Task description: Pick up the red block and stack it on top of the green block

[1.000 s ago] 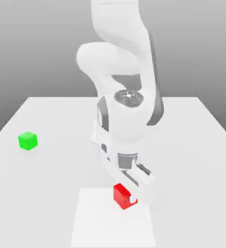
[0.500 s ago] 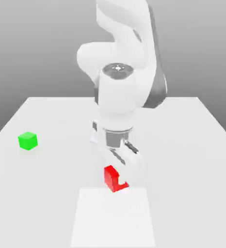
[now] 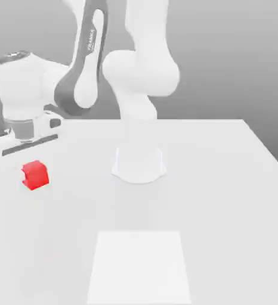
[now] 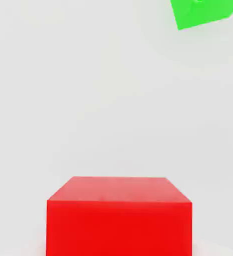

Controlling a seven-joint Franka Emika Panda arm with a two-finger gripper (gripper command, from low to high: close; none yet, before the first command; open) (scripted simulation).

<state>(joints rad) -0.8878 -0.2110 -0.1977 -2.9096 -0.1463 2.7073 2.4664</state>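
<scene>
The end effector (image 3: 29, 165) is closed on the red block (image 3: 35, 175), carrying it above the worktop (image 3: 225, 196) near that surface's edge at the exterior view's left. In the hand view the green block (image 4: 201, 12) lies on the worktop, apart from the red block.

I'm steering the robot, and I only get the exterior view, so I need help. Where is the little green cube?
Observer: The hand view has it: the small bright green plain cube lies on the white table, ahead of the hand camera.
Operator: Is my red one over it yet?
Observer: Not quite. In the hand view the glossy red cube sits close to the camera, and bare table separates it from the green cube.
</scene>
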